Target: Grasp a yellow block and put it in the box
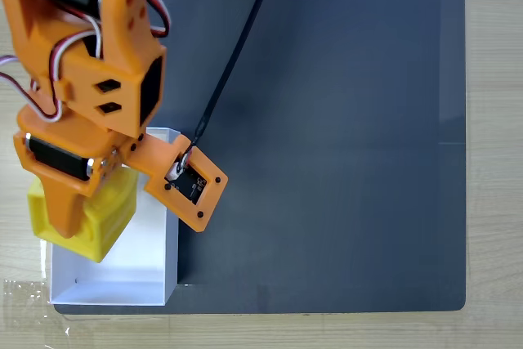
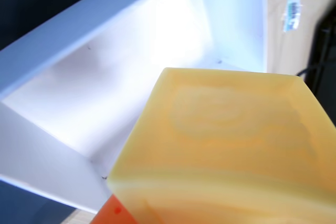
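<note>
Gripper (image 1: 69,222) grips yellow block (image 1: 102,218) over the box (image 1: 155,271), its fingers largely covering the block.

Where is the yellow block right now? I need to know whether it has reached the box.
In the fixed view the yellow block sits at lower left, in the gripper, over the box's left part.

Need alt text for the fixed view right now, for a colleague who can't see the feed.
An orange robot gripper holds the yellow block over the left side of the open white box. The box sits at the lower left corner of a dark mat on a light wooden table, and a black cable runs to the wrist camera.
</note>
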